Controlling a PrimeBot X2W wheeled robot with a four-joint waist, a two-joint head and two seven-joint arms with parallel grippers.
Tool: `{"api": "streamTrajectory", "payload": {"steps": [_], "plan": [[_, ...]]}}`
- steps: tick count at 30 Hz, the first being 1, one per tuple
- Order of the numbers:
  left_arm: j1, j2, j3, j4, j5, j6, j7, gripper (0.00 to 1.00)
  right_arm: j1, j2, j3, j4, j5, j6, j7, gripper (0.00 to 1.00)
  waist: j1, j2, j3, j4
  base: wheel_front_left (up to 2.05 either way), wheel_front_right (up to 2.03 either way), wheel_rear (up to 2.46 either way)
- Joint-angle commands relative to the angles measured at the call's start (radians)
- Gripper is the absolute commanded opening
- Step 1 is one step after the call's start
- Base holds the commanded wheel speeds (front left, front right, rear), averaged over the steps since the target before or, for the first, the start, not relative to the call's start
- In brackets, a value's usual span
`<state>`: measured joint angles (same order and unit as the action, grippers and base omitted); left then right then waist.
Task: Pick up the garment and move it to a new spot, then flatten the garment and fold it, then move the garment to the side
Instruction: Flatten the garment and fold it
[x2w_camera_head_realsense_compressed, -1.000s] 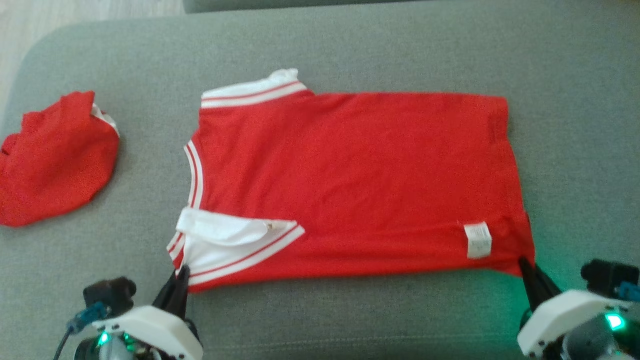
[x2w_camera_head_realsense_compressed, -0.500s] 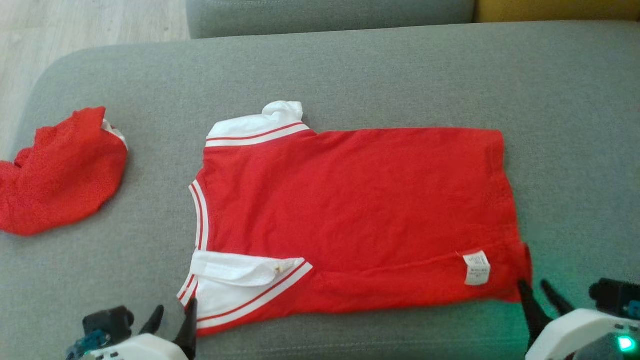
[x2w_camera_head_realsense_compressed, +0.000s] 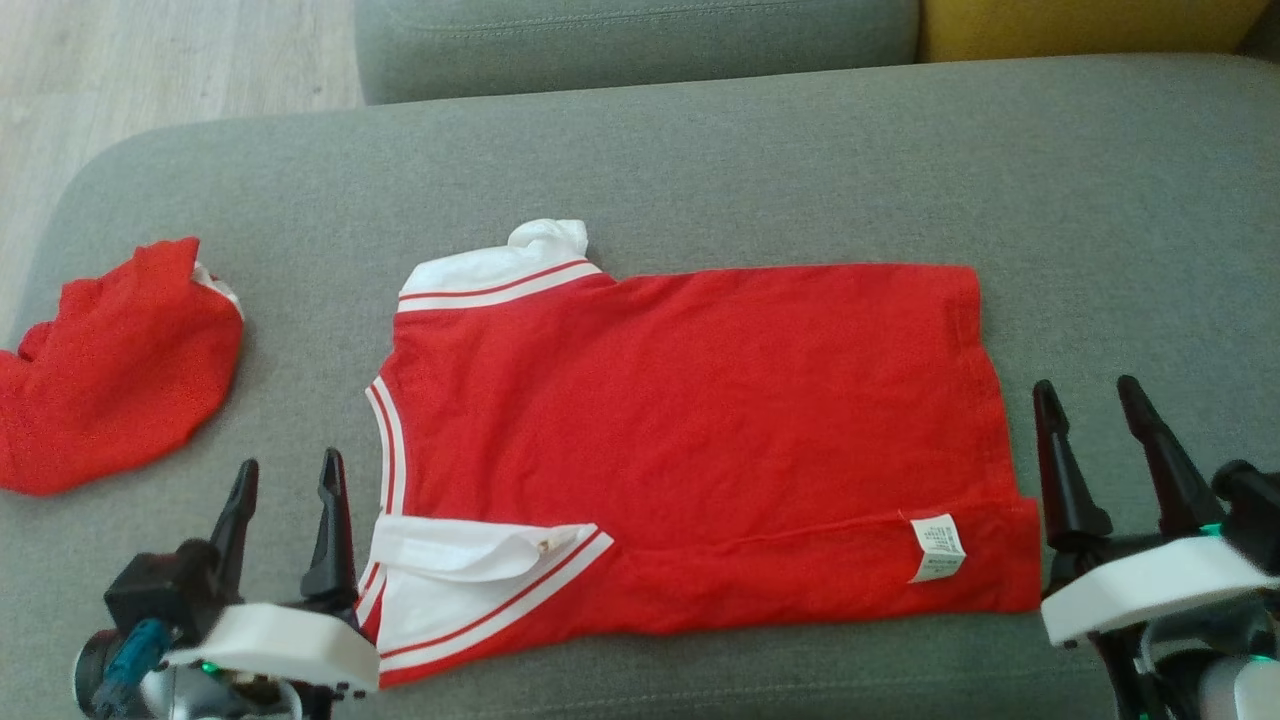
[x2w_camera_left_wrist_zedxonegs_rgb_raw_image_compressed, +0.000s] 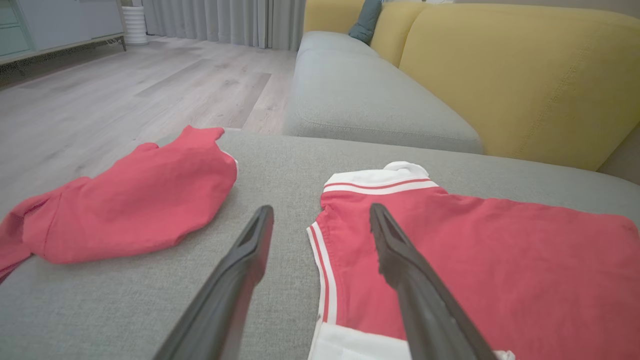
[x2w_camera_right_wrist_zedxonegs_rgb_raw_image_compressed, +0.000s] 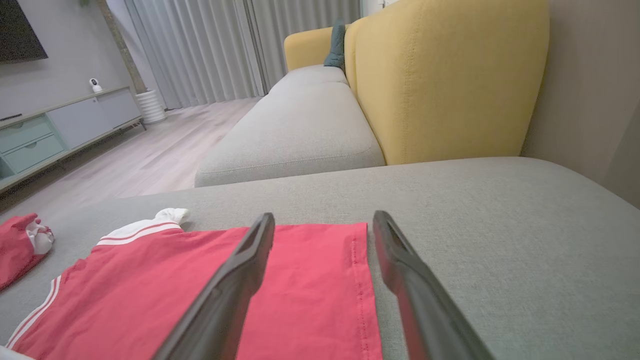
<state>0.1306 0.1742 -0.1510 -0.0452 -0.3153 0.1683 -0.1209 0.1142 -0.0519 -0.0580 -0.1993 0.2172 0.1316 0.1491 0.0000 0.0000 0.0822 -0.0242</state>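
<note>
Red cloth jersey with white striped trim (x2w_camera_head_realsense_compressed: 690, 440) lies flat between the left gripper (x2w_camera_head_realsense_compressed: 288, 462) and right gripper (x2w_camera_head_realsense_compressed: 1085, 386), both spread and empty; a shallow pinch could drag and rumple it.

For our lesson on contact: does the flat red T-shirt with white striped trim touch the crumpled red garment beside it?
Apart. The head view shows bare grey cushion between the flat red T-shirt and the crumpled red garment.

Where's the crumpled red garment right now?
In the head view the crumpled red garment lies at the left end of the grey sofa cushion, apart from the flat red shirt with white striped trim to its right.
</note>
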Motion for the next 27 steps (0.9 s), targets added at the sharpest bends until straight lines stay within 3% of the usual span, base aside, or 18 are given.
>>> {"api": "streamTrajectory", "payload": {"steps": [1, 18, 23, 27], "plan": [[-0.052, 0.019, 0.030, -0.043, 0.011, 0.009, -0.007, 1.00, -0.043, -0.028, 0.032, -0.036, -0.007, -0.001, -0.010, 1.00, 0.0000, 0.0000, -0.001, -0.001, 0.00, 0.00, 0.00], [-0.070, 0.029, 0.012, -0.058, 0.019, 0.016, -0.004, 1.00, -0.068, -0.026, 0.055, 0.001, 0.000, -0.001, -0.030, 1.00, 0.0000, 0.0000, 0.027, 0.004, 0.00, 0.00, 0.00], [-0.134, 0.029, -0.006, -0.047, 0.005, -0.018, -0.009, 1.00, -0.086, -0.023, 0.053, -0.006, 0.000, -0.001, -0.030, 1.00, 0.0000, 0.0000, 0.080, 0.005, 0.00, 0.00, 0.00], [-0.267, 0.026, -0.034, 0.018, -0.012, -0.072, -0.001, 1.00, -0.113, -0.019, 0.056, -0.016, -0.004, -0.001, -0.030, 1.00, 0.0000, 0.0000, 0.152, 0.000, 0.00, 0.00, 0.00]]}}
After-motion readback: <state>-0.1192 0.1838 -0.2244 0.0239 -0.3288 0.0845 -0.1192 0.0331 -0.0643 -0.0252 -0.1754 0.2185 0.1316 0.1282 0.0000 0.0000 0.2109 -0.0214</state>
